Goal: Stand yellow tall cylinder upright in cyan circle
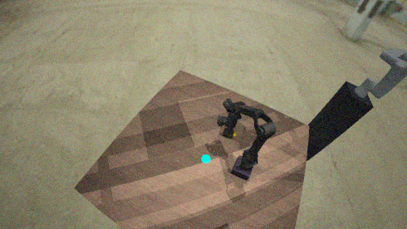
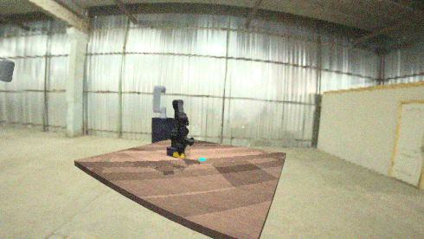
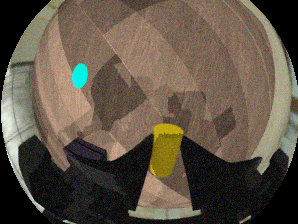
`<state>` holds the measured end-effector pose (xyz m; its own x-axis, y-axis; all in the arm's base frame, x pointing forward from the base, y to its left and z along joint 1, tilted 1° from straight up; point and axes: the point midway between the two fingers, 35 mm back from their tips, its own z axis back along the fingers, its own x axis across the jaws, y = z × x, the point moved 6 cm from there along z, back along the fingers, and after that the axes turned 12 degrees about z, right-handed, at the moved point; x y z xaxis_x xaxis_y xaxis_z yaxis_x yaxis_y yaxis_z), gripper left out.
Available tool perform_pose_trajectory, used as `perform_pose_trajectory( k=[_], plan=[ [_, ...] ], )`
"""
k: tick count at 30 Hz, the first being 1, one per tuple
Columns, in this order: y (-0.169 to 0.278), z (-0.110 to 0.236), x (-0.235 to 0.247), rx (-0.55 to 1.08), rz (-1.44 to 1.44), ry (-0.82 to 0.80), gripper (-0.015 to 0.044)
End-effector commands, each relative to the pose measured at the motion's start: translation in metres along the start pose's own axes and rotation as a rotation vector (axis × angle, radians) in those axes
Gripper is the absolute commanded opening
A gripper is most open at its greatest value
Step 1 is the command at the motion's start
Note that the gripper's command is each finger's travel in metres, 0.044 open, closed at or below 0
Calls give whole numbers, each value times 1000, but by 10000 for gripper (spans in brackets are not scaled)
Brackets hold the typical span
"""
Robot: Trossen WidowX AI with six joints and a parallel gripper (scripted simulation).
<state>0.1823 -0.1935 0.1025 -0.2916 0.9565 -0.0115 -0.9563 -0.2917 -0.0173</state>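
The yellow tall cylinder (image 3: pixel 164 149) (image 1: pixel 234 133) (image 2: pixel 176 153) sits between my gripper's fingers in the wrist view, its far end pointing away over the wooden platform. My gripper (image 3: pixel 166 137) (image 1: pixel 229 133) (image 2: pixel 178 151) is shut on it, low over the platform. The cyan circle (image 3: pixel 80 75) (image 1: pixel 205 158) (image 2: pixel 202 159) lies flat on the wood, off to the upper left in the wrist view and apart from the gripper. In the top view it lies to the left of the arm's base (image 1: pixel 242 169).
The brown patchwork wooden platform (image 1: pixel 145 182) (image 2: pixel 208 190) stands on a sandy floor. A dark block (image 1: pixel 336 118) (image 2: pixel 161 129) with a grey clamp-like part (image 1: pixel 388 76) (image 2: pixel 158 100) stands beyond the platform's far corner. Metal hall walls show behind.
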Motion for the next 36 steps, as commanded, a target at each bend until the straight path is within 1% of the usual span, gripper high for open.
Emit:
perform_pose_trajectory(
  k=[1,19,23,36],
  plan=[
    [0,9,-1,2,7,2,105],
    [0,47,5,4,25,-12,105],
    [-1,50,6,4,28,-13,105],
    [-34,54,29,1,137,-14,105]
  ],
)
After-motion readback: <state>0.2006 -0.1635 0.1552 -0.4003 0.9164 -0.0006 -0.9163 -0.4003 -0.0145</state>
